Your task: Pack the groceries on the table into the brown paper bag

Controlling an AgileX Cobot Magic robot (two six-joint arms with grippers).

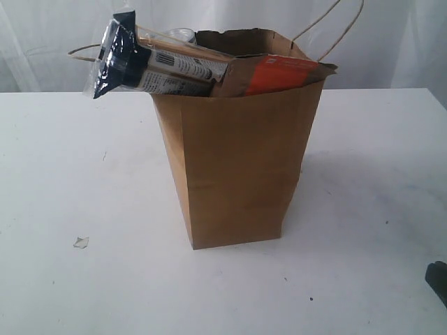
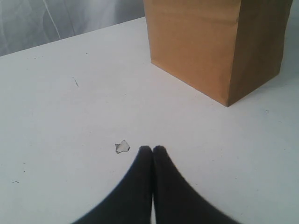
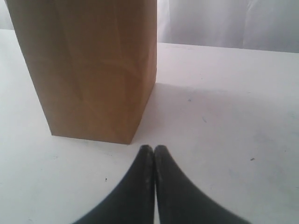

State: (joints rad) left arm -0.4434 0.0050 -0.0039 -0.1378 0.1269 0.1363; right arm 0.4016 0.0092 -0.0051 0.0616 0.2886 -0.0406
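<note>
Since no groceries show anywhere on the bare worktop (image 1: 63, 160), packing looks all but done; only a small clear wrapper scrap (image 1: 81, 242) lies out, toward the near left corner. Brown paper bag (image 1: 237, 174) stands about mid-worktop, long axis upright, mouth up, string handles (image 1: 328, 31) arching over the rim. Long navy-tan packet (image 1: 150, 66) lies nearly level across the mouth, its long axis running left-right, dark end jutting past the bag's rim toward the left edge. Brown pouch with the orange label (image 1: 276, 75) rests flat at the top, one corner past the rim toward the right edge. Other goods presumably inside; cannot see them. Possibly left: settling those two lower. Left jaws pressed together, empty, well above the worktop. Right jaws likewise closed and empty, well above the worktop's near right corner.
</note>
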